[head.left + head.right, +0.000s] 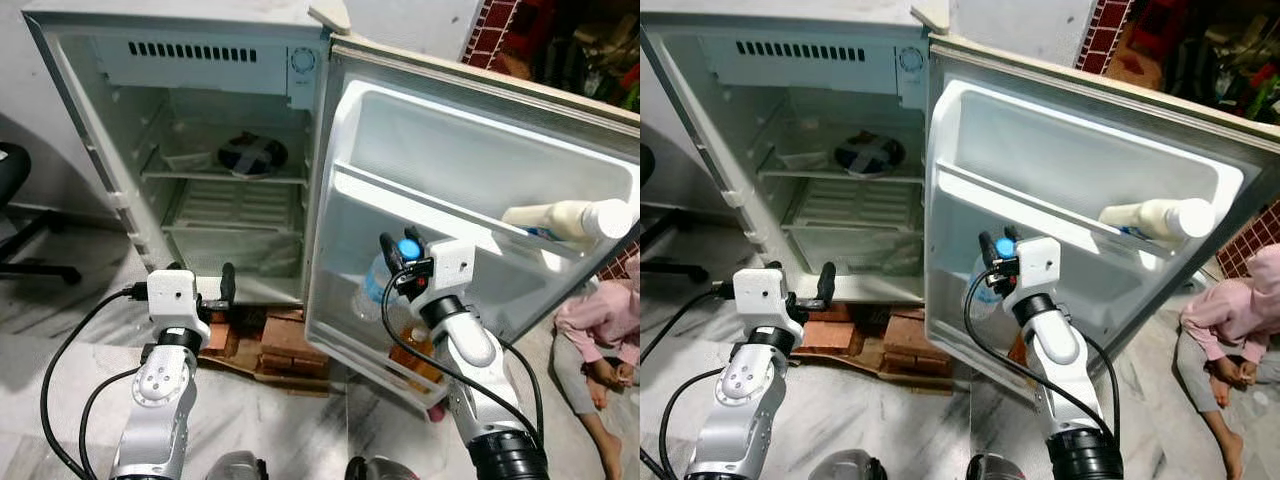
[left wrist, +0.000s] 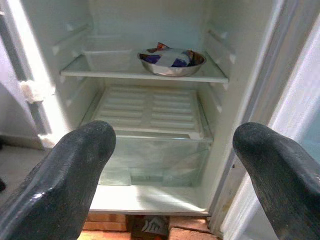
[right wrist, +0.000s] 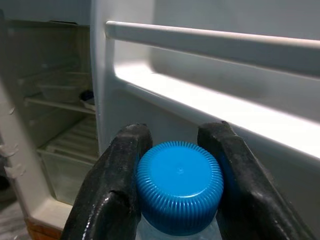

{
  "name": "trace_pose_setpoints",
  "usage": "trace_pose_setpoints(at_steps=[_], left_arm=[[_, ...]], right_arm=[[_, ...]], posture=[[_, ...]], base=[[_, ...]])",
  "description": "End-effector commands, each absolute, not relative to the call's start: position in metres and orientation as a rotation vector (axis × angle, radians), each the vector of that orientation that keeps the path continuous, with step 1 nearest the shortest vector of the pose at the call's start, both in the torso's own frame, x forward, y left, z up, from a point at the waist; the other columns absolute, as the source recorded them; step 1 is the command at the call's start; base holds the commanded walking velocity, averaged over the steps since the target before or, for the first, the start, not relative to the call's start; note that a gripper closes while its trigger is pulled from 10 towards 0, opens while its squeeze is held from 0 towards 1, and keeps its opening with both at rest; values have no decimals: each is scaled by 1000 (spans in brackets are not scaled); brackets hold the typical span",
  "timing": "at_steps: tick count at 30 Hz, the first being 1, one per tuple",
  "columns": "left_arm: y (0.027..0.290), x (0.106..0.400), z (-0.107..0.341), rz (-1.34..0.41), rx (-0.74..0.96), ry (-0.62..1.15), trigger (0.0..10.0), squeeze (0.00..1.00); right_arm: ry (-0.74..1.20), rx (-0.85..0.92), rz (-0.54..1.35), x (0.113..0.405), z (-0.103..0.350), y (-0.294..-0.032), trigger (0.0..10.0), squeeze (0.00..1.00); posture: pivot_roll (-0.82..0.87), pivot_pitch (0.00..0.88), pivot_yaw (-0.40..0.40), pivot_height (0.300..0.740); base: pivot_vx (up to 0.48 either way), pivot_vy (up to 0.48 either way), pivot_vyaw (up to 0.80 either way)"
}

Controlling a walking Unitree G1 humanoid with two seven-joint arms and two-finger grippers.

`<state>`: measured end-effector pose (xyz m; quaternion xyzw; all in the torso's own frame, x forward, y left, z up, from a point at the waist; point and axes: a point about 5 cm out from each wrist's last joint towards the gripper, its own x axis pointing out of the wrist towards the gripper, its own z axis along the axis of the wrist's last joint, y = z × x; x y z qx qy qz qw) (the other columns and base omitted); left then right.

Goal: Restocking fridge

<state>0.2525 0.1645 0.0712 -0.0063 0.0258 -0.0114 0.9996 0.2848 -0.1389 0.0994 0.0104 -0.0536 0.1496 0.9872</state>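
A small white fridge [image 1: 200, 60] stands open, its door [image 1: 470, 130] swung out to the right. My right gripper [image 1: 402, 252] is shut on the blue cap [image 3: 179, 187] of a clear water bottle [image 1: 372, 288], holding it upright in the door's lower shelf. An amber bottle [image 1: 412, 352] stands just beside it in that shelf. A white bottle [image 1: 570, 220] lies tilted in the door's upper rack. My left gripper [image 1: 226, 290] hangs open and empty before the fridge's bottom edge, pointing into the cabinet. A steel bowl [image 2: 171, 60] of wrapped items sits on the glass shelf.
The fridge rests on bricks and a wooden board [image 1: 275, 345]. A person in pink [image 1: 600, 350] sits on the floor at the right, close to the door. An office chair [image 1: 20, 220] stands at the far left. A clear crisper drawer [image 2: 150, 160] fills the cabinet's bottom.
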Motion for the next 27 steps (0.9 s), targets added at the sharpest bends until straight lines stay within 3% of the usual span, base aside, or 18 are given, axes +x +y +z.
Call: trace_pose_setpoints(at_steps=[1, 6, 22, 27], left_arm=[[161, 253, 71, -33, -12, 57, 10000, 0], [160, 253, 71, -38, -10, 56, 10000, 0], [160, 253, 73, -43, -2, 52, 10000, 0], [160, 253, 73, -43, -2, 51, 10000, 0]], right_arm=[[-121, 24, 287, 285, 104, -145, 10000, 0], [-104, 28, 309, 283, 101, -142, 10000, 0], [-94, 33, 318, 282, 98, -140, 10000, 0], [-92, 26, 317, 282, 98, -140, 10000, 0]], posture=[[88, 57, -43, 740], [88, 56, -42, 740], [91, 58, -42, 636], [91, 59, -42, 626]], base=[[0, 0, 0], [0, 0, 0], [0, 0, 0], [0, 0, 0]])
